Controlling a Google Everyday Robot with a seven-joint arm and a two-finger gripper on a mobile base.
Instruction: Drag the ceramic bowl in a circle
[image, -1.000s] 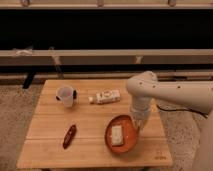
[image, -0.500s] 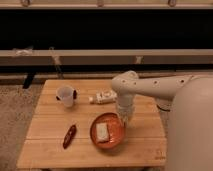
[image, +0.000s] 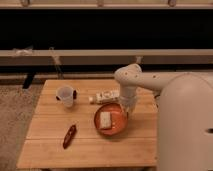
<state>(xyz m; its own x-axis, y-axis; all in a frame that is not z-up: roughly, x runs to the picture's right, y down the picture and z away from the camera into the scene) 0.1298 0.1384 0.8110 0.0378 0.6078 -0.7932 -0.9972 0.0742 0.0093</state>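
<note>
Jaws (image: 126, 106) over one ceramic bowl (image: 119, 125); one cup (image: 65, 96).

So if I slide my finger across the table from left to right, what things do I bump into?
Plastic cup → dark red packet → white bottle lying on its side → ceramic bowl holding a pale block → the gripper, down at the bowl's right rim.

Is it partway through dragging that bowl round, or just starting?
Not just starting, it seems; beyond that the views don't settle it. Done: the bowl has slid left across the table from where it sat a second ago. In hand: the end effector is down at the bowl's right rim. Left: how much of the circle remains, if any, I cannot tell.
</note>
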